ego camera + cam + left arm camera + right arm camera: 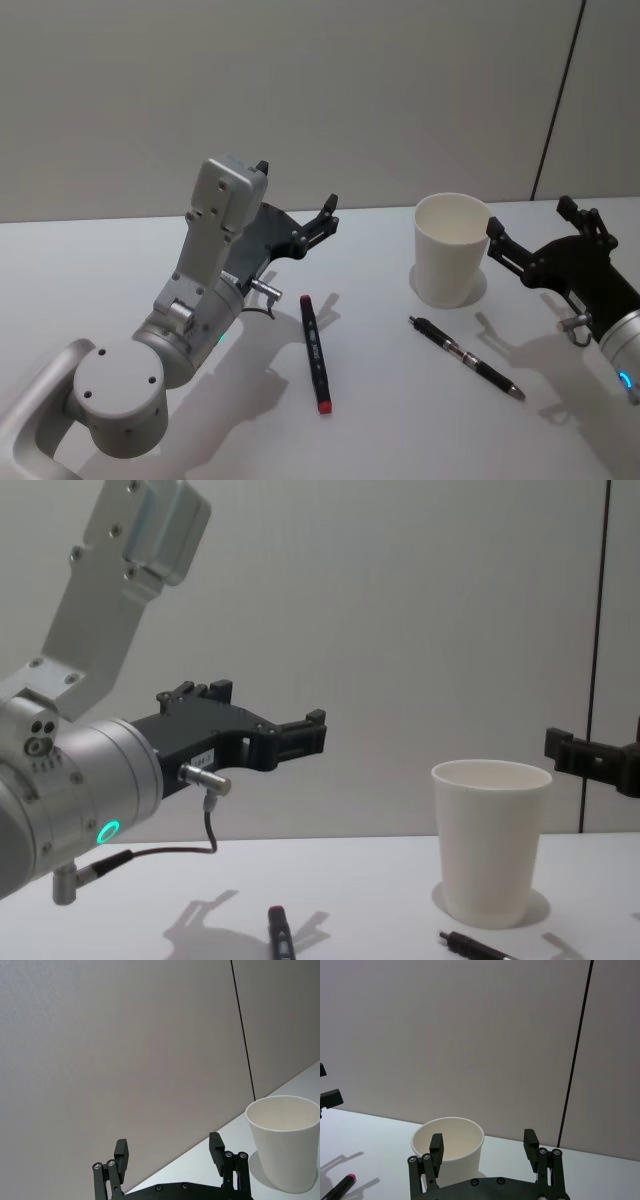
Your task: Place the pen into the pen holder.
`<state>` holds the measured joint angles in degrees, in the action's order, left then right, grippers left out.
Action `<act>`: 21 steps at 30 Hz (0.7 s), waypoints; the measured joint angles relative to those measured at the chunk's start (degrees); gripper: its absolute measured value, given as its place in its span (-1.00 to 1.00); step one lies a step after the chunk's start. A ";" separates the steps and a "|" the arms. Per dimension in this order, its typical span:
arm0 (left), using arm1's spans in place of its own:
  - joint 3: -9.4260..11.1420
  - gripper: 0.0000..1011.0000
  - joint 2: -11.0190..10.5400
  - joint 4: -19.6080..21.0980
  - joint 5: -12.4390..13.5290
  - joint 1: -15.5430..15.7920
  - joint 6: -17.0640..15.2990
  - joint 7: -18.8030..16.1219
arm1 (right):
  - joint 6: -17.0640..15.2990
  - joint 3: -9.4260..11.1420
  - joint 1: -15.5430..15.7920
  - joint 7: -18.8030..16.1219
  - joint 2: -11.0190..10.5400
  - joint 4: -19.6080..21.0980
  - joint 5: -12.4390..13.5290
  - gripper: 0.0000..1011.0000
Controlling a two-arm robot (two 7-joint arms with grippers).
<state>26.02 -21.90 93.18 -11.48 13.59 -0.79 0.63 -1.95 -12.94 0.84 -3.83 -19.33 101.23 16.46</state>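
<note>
The left gripper (296, 186) and right gripper (530, 216) were held wide, empty; from the head, the slim black pen (465, 357) was seen whole near the tapered white paper cup (452, 248).

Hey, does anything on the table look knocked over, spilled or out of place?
Nothing stands out. The pen holder stands upright, the red-tipped marker and the black pen lie flat on the table apart from it, and the left claw and right claw hover open, holding nothing.
</note>
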 joint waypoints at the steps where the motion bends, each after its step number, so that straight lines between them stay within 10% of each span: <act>1: 0.00 0.98 0.00 0.00 0.00 0.00 0.00 0.00 | 0.00 0.00 0.00 0.00 0.00 0.00 0.00 0.98; 21: 0.00 0.98 0.00 0.00 0.00 0.00 0.00 0.00 | -3.50 -0.16 -0.70 -4.53 -0.73 0.40 -1.78 0.98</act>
<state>26.02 -21.89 93.18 -11.48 13.59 -0.79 0.63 -5.45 -13.10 0.14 -8.36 -20.06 101.63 14.68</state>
